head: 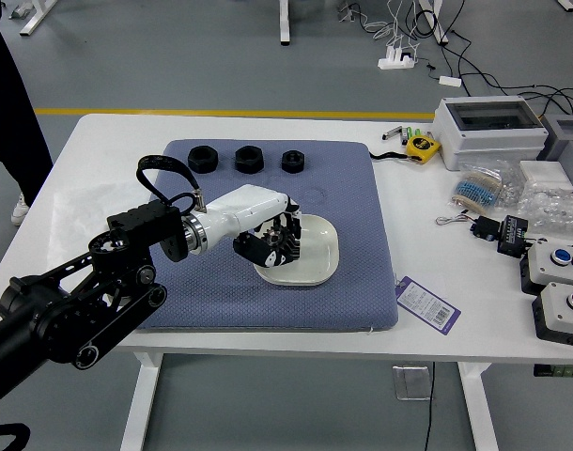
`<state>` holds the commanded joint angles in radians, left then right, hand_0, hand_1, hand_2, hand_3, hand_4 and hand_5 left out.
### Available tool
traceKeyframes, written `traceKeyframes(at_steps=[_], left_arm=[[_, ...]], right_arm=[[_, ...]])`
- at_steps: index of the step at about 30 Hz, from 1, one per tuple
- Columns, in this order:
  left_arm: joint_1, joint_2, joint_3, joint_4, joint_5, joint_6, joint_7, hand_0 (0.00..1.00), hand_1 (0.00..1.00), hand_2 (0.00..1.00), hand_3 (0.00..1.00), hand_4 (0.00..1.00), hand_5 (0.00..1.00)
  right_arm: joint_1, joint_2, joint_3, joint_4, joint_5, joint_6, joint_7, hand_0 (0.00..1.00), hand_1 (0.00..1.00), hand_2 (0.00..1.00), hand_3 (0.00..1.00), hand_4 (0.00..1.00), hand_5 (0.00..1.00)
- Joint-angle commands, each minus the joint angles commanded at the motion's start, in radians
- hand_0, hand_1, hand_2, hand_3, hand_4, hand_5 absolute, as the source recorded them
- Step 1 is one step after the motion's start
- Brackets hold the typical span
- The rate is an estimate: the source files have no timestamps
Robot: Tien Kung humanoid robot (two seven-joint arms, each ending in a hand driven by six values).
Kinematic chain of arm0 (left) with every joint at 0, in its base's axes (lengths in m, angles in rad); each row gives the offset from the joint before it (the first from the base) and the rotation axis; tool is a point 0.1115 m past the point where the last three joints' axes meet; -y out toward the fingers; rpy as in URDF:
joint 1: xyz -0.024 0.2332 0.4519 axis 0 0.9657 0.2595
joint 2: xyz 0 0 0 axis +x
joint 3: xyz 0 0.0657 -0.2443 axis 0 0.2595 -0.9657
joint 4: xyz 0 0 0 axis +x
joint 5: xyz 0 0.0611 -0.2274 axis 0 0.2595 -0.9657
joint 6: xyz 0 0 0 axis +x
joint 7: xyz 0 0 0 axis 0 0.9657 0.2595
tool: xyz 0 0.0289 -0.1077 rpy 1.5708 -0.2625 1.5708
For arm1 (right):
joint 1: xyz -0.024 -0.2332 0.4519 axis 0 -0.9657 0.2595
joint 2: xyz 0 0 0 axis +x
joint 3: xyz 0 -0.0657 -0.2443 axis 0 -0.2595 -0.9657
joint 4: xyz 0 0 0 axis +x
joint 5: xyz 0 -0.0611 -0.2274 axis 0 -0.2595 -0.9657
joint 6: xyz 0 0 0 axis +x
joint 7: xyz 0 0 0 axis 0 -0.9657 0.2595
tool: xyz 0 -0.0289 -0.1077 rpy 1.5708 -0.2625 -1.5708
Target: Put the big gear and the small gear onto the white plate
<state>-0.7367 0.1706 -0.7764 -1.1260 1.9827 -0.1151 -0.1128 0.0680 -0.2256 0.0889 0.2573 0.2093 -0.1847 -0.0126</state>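
Note:
My left hand (271, 242) reaches in from the left, over the left half of the white plate (321, 252). Its fingers appear curled around a dark toothed piece, apparently the big gear (291, 226), mostly covered by the black and white fingers. Hand and fingers block the middle of the plate, so the small gear cannot be made out. Whether the held piece touches the plate is unclear. My right hand is out of view.
Three black nuts (249, 159) line the back of the blue mat (352, 301). A tape measure (422, 147), tag (427, 304), white box (487, 127) and button boxes (561, 310) lie to the right. A person's dark-clad leg (14, 122) shows at far left.

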Motion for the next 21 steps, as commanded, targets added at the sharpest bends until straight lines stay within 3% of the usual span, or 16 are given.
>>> traceKeyframes(at_steps=[5, 11, 12, 17, 18, 21], left_arm=[[-0.010, -0.043, 0.005, 0.084, 0.007, 0.034, -0.019, 0.252, 0.353, 0.414, 0.489, 0.002, 0.002], [-0.013, -0.076, 0.015, 0.161, 0.031, 0.073, -0.027, 0.268, 0.375, 0.424, 0.494, 0.002, 0.002], [-0.013, -0.081, 0.015, 0.171, 0.036, 0.081, -0.026, 0.312, 0.446, 0.492, 0.517, 0.157, 0.002], [-0.014, -0.095, 0.017, 0.203, 0.038, 0.119, -0.018, 0.312, 0.446, 0.492, 0.517, 0.157, 0.002], [-0.014, -0.095, 0.017, 0.203, 0.038, 0.121, -0.018, 0.438, 0.530, 0.573, 0.576, 0.764, 0.002], [-0.014, -0.097, 0.024, 0.204, 0.032, 0.121, -0.013, 0.438, 0.530, 0.573, 0.576, 0.764, 0.002]], right_arm=[[0.007, -0.002, 0.007, 0.002, -0.011, -0.001, -0.004, 0.700, 0.674, 0.754, 0.623, 0.834, 0.740], [0.013, -0.003, 0.010, 0.003, -0.019, -0.004, -0.006, 0.700, 0.674, 0.754, 0.623, 0.833, 0.740], [0.014, -0.003, 0.010, 0.004, -0.019, -0.004, -0.006, 0.700, 0.674, 0.754, 0.623, 0.833, 0.739], [0.016, -0.004, 0.011, 0.004, -0.022, -0.003, -0.006, 0.700, 0.674, 0.754, 0.623, 0.833, 0.739], [0.016, -0.004, 0.011, 0.004, -0.022, -0.003, -0.006, 0.700, 0.674, 0.754, 0.623, 0.834, 0.740], [0.016, -0.004, 0.010, 0.004, -0.022, -0.003, -0.005, 0.700, 0.674, 0.754, 0.623, 0.834, 0.740]])
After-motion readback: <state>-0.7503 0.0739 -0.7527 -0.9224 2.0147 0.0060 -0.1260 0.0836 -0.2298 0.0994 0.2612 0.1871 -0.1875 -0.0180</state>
